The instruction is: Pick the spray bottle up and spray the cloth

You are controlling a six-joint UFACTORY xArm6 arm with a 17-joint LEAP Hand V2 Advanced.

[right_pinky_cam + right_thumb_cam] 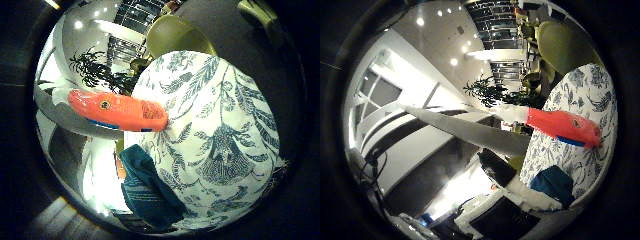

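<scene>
The largest thing in view is the tabletop (235, 115), covered in a white cloth printed with blue leaves and seen from well above. On it, near one edge, lies a teal cloth (145, 190), crumpled and partly folded. Close to the palm sits the red-orange spray bottle, with a blue strip along its underside; in the thumb-side view its nozzle end reaches out over the tabletop's edge. We judge the bottle still standing on the table, since its base meets the tabletop in both views. The step in hand looks like reaching: bringing the open hand toward the spray bottle. The next move calls for closing the hand round the bottle, then lifting it. The nozzle seems to point past the cloth rather than at it, though we cannot be sure of its line. As for the robot hand, none of it can be picked out for certain, but it is not yet clenched round the bottle. The bottle's trigger cannot be made out. A long pale grey bar (470, 131) runs beside the bottle; we cannot say what it is. A yellow-green chair (175, 34) stands beyond the tabletop.
</scene>
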